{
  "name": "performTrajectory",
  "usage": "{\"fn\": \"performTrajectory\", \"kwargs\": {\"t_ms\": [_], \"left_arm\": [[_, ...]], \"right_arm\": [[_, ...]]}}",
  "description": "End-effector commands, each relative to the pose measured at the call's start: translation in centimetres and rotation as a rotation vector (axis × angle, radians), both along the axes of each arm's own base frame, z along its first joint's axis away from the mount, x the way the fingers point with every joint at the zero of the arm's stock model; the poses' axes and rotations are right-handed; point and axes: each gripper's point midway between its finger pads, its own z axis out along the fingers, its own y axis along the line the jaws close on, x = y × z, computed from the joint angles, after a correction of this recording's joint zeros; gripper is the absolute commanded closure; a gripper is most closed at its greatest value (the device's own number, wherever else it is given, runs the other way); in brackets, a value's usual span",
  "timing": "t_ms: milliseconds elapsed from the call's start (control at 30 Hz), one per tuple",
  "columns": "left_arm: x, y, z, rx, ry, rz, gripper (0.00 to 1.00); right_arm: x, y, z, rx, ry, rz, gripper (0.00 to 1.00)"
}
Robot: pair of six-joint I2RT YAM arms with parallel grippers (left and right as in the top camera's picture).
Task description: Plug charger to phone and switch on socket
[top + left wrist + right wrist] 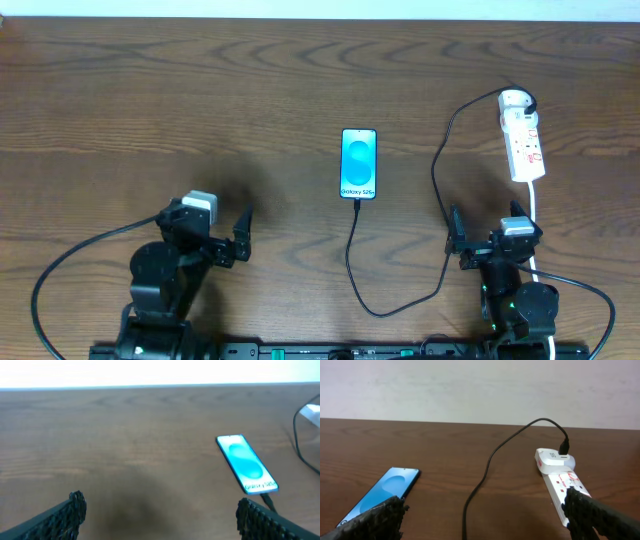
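Overhead view: you have the phone [359, 164] lying flat and face up on the brown table [150, 100], screen lit blue and white. Take the phone as the reference for everything below.

- The charger [348, 255] meets the phone's near short edge with its connector tip. You cannot tell from these views whether the tip is fully seated. From there the black cable loops toward the robot, swings to the right of the phone, then climbs away to the far end of the socket [523, 135].
- The socket lies well to the right of the phone, long axis roughly parallel to it. A white adapter block sits on its far end with the black cable going into it. Its white cord leaves the near end. Switch position: too small to read.

Left wrist view: left gripper [160, 512] has its fingers spread wide, holding nothing. It hangs over bare wood, nearer the robot than the phone and to its left.

Right wrist view: right gripper [485, 510] also has its fingers spread and holds nothing. It sits nearer the robot than the phone and to its right, with the socket just ahead of it.
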Motion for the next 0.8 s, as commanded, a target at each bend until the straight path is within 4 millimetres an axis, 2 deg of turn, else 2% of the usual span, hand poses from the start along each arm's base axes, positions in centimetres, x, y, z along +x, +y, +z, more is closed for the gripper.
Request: {"fn": "performTrajectory", "kwargs": {"t_ms": [0, 233, 767], "left_arm": [[0.1, 0.2, -0.1, 0.010, -0.068, 0.003, 0.02], [0.1, 0.6, -0.4, 0.007, -0.128, 0.024, 0.02], [-0.1, 2.6, 0.4, -0.001, -0.323, 0.132, 0.02]], "right_arm": [[0.0, 0.0, 0.0, -0.011, -0.003, 0.000, 0.01], [0.0, 0.0, 0.0, -0.011, -0.003, 0.000, 0.01], [0.0, 0.0, 0.0, -0.011, -0.003, 0.000, 0.01]]}}
